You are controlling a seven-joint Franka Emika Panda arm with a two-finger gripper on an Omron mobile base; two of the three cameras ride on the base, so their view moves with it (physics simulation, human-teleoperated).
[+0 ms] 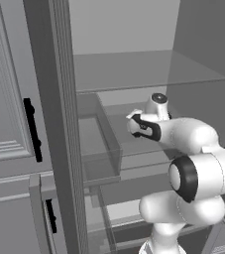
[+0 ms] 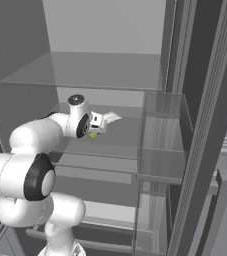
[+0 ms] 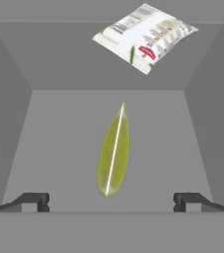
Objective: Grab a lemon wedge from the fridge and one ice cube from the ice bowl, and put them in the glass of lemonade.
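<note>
Plainly, your gripper (image 3: 111, 201) stood wide open over the lemon wedge (image 3: 114, 152) on the fridge shelf (image 3: 54, 148); light, thin, probably slippery, it wanted pinching across its narrow middle.

A white printed packet (image 3: 144, 37) with a red patch on its label lies tilted on a pale grey surface at the top of the hand view, its corners splayed; in the right base view the same packet (image 2: 111, 118) shows as a small pale shape; light grey panelled cabinets (image 1: 7, 99) stand at the left of the left base view; black handles (image 1: 32, 130) run upright down their edges, one above another
</note>
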